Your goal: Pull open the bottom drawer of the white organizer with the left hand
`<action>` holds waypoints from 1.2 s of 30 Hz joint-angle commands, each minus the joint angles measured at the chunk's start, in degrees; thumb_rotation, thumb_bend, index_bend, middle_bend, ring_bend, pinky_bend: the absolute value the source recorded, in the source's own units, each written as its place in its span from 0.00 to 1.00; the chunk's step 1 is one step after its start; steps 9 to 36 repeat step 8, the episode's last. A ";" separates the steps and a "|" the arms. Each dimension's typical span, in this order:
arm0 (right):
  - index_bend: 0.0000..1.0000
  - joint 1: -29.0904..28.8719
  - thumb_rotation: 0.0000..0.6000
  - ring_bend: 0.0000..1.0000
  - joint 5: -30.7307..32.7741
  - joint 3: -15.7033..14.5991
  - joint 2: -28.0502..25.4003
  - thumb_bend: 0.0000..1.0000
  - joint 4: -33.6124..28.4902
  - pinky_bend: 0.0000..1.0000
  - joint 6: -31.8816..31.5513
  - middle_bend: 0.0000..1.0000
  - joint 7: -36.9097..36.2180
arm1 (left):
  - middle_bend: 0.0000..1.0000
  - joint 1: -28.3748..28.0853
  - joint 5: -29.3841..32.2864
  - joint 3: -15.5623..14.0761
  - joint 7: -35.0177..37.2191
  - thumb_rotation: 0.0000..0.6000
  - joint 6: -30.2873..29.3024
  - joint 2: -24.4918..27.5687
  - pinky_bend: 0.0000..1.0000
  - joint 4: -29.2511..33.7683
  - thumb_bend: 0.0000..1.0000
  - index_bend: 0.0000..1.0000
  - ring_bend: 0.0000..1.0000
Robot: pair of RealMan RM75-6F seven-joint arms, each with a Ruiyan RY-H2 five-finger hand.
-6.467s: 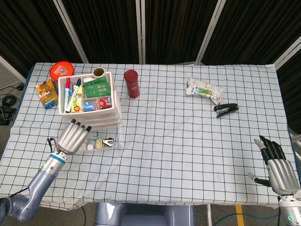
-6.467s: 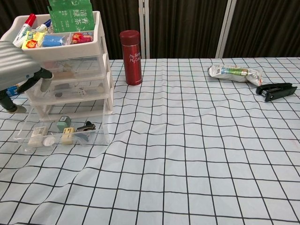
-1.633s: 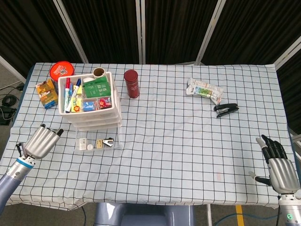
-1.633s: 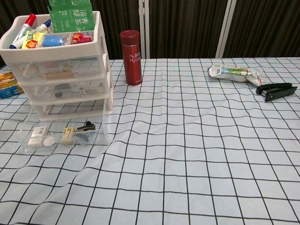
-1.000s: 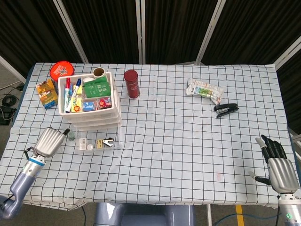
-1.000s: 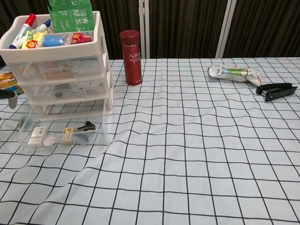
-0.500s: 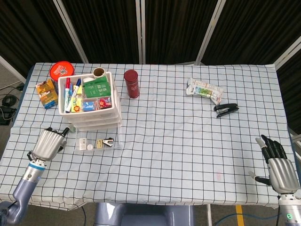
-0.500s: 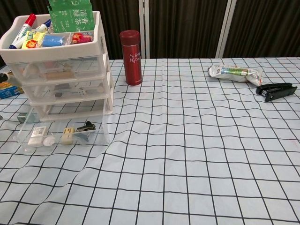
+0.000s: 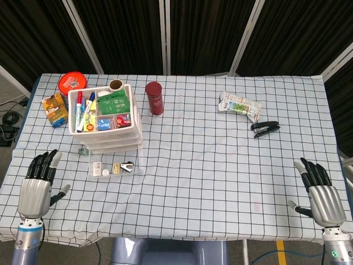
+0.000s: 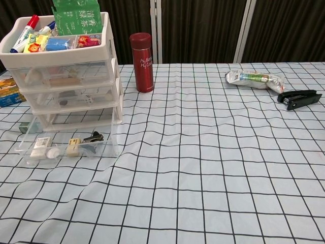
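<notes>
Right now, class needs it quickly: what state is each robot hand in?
Left hand: open, fingers spread, holding nothing.
Right hand: open, fingers spread, holding nothing.

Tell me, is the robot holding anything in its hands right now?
No, nothing. The left hand and the right hand both sit near the front table edge with fingers spread, holding nothing. The bottom drawer is already pulled out.

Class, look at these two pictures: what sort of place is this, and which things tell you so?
Probably a robot test lab, not an office: black curtain panels behind, a table under a checked cloth, staged stationery like the white organizer and stapler, and a robot hand at each near corner.
</notes>
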State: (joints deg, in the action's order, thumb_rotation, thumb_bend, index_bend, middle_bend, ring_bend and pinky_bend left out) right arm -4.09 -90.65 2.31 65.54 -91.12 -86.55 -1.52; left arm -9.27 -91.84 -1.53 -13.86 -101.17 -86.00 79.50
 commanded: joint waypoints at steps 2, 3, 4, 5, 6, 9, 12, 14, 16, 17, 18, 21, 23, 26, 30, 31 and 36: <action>0.01 -0.06 1.00 0.00 -0.76 0.15 0.50 0.03 0.84 0.00 -0.83 0.00 0.17 | 0.00 4.37 1.41 -2.15 -6.63 1.00 0.49 5.09 0.00 10.90 0.08 0.00 0.00; 0.00 -0.05 1.00 0.00 -0.90 0.19 0.64 0.03 1.07 0.00 -1.03 0.00 0.26 | 0.00 4.77 1.47 -2.10 -6.54 1.00 0.25 5.32 0.00 11.47 0.08 0.00 0.00; 0.00 -0.05 1.00 0.00 -1.04 0.22 0.77 0.03 1.30 0.00 -1.24 0.00 0.35 | 0.00 5.16 1.67 -2.12 -6.38 1.00 0.22 5.59 0.00 12.07 0.08 0.00 0.00; 0.00 -0.03 1.00 0.00 -1.37 0.26 0.97 0.03 1.61 0.00 -1.64 0.00 0.48 | 0.00 5.83 2.43 -2.36 -5.97 1.00 0.50 6.22 0.00 13.57 0.08 0.00 0.00; 0.00 0.00 1.00 0.00 -1.58 0.28 1.11 0.03 1.76 0.00 -1.93 0.00 0.47 | 0.00 6.20 2.59 -2.41 -5.87 1.00 0.47 6.67 0.00 14.41 0.08 0.00 0.00; 0.00 0.01 1.00 0.00 -1.86 0.18 1.24 0.03 1.98 0.00 -2.12 0.00 0.47 | 0.00 6.67 2.45 -2.10 -6.40 1.00 0.12 6.96 0.00 14.86 0.08 0.00 0.00; 0.00 0.01 1.00 0.00 -1.86 0.18 1.24 0.03 1.98 0.00 -2.12 0.00 0.47 | 0.00 6.67 2.45 -2.10 -6.40 1.00 0.12 6.96 0.00 14.86 0.08 0.00 0.00; 0.00 0.01 1.00 0.00 -1.86 0.18 1.24 0.03 1.98 0.00 -2.12 0.00 0.47 | 0.00 6.67 2.45 -2.10 -6.40 1.00 0.12 6.96 0.00 14.86 0.08 0.00 0.00; 0.00 0.01 1.00 0.00 -1.86 0.18 1.24 0.03 1.98 0.00 -2.12 0.00 0.47 | 0.00 6.67 2.45 -2.10 -6.40 1.00 0.12 6.96 0.00 14.86 0.08 0.00 0.00; 0.00 0.01 1.00 0.00 -1.86 0.18 1.24 0.03 1.98 0.00 -2.12 0.00 0.47 | 0.00 6.67 2.45 -2.10 -6.40 1.00 0.12 6.96 0.00 14.86 0.08 0.00 0.00; 0.00 0.01 1.00 0.00 -1.86 0.18 1.24 0.03 1.98 0.00 -2.12 0.00 0.47 | 0.00 6.67 2.45 -2.10 -6.40 1.00 0.12 6.96 0.00 14.86 0.08 0.00 0.00; 0.00 0.01 1.00 0.00 -1.86 0.18 1.24 0.03 1.98 0.00 -2.12 0.00 0.47 | 0.00 6.67 2.45 -2.10 -6.40 1.00 0.12 6.96 0.00 14.86 0.08 0.00 0.00; 0.00 0.01 1.00 0.00 -1.86 0.18 1.24 0.03 1.98 0.00 -2.12 0.00 0.47 | 0.00 6.67 2.45 -2.10 -6.40 1.00 0.12 6.96 0.00 14.86 0.08 0.00 0.00; 0.00 0.01 1.00 0.00 -1.86 0.18 1.24 0.03 1.98 0.00 -2.12 0.00 0.47 | 0.00 6.67 2.45 -2.10 -6.40 1.00 0.12 6.96 0.00 14.86 0.08 0.00 0.00; 0.00 0.01 1.00 0.00 -1.86 0.18 1.24 0.03 1.98 0.00 -2.12 0.00 0.47 | 0.00 6.67 2.45 -2.10 -6.40 1.00 0.12 6.96 0.00 14.86 0.08 0.00 0.00; 0.00 0.01 1.00 0.00 -1.86 0.18 1.24 0.03 1.98 0.00 -2.12 0.00 0.47 | 0.00 6.67 2.45 -2.10 -6.40 1.00 0.12 6.96 0.00 14.86 0.08 0.00 0.00; 0.00 0.01 1.00 0.00 -1.86 0.18 1.24 0.03 1.98 0.00 -2.12 0.00 0.47 | 0.00 6.67 2.45 -2.10 -6.40 1.00 0.12 6.96 0.00 14.86 0.08 0.00 0.00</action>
